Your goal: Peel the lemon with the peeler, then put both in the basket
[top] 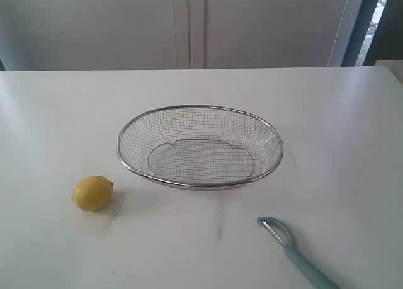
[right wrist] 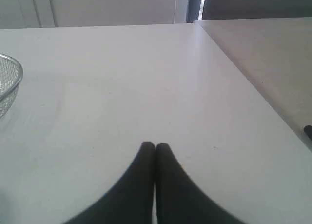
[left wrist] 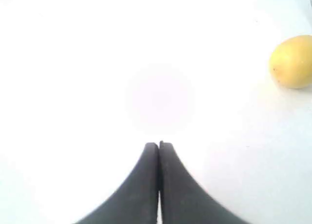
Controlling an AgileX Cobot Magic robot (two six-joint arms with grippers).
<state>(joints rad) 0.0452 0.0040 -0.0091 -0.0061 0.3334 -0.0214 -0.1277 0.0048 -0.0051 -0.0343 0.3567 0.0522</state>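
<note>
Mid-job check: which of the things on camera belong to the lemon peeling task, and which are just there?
For the job:
- lemon
- peeler
- basket, nothing in it
- left gripper and right gripper, both shut, holding nothing

Just there:
- white table
- grey cabinet doors behind it
- second tabletop alongside

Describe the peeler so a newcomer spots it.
Find the wire-mesh basket in the middle of the white table. Toward the camera and right of it lies the peeler: slim, pale teal handle, curved teal head with a straight metal blade, unlike the round yellow lemon.
</note>
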